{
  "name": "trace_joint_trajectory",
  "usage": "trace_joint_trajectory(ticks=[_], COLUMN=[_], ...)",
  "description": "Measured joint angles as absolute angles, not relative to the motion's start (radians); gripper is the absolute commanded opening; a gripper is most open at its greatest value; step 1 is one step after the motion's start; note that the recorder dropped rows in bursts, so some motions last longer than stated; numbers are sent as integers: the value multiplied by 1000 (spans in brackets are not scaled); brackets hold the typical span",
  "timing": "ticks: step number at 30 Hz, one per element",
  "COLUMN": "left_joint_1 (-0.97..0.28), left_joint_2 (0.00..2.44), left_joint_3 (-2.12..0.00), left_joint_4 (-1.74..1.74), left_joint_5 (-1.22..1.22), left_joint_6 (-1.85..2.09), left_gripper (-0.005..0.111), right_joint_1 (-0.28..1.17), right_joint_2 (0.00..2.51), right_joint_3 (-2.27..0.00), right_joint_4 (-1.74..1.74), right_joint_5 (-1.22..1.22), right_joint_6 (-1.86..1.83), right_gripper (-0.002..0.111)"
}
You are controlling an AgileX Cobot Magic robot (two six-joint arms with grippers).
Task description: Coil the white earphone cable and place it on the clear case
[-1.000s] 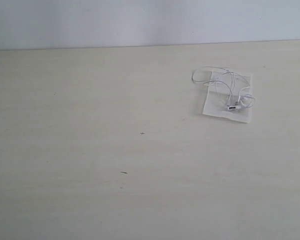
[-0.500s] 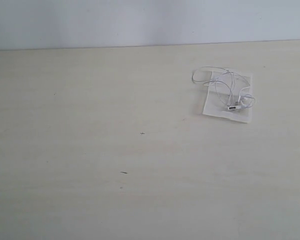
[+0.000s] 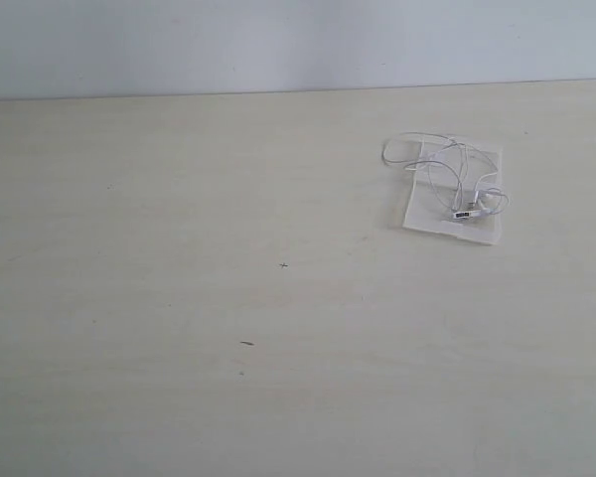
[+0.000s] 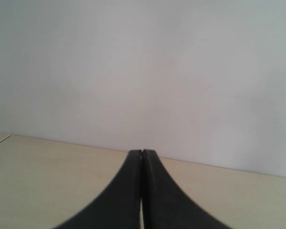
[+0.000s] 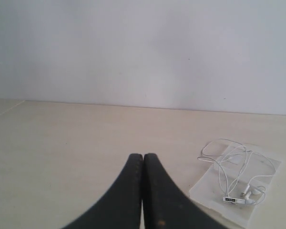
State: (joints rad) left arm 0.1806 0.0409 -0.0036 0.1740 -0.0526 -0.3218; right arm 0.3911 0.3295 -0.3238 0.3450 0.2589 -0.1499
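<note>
The white earphone cable (image 3: 455, 177) lies in loose loops on the clear case (image 3: 424, 211) at the right rear of the table, one loop hanging over the case's left edge. Its inline remote (image 3: 464, 214) and the earbuds rest near the case's front. The right wrist view shows the same cable (image 5: 231, 164) and case (image 5: 206, 187) ahead and to one side of my right gripper (image 5: 143, 155), which is shut and holds nothing. My left gripper (image 4: 141, 151) is also shut and empty, facing the wall. Neither gripper appears in the exterior view.
The pale wooden table (image 3: 228, 298) ends at a white wall (image 3: 278, 40) behind. A small dark speck (image 3: 246, 343) and a faint cross mark (image 3: 283, 264) sit on the tabletop.
</note>
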Motion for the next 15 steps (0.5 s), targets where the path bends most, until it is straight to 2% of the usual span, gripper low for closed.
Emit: trace_joint_trajectory(ticks=[6, 15], left_joint_1=[181, 181], left_joint_2=[41, 41], left_joint_3=[-4, -4], left_joint_4=[174, 175], left_joint_5=[-50, -50], left_joint_6=[-322, -322], left_gripper=[0, 0], right_joint_1=[387, 208], right_joint_2=[323, 191], right_joint_3=[-305, -72], right_joint_4=[341, 365], right_joint_5=[222, -140], right_joint_6=[-253, -277], right_gripper=[0, 0])
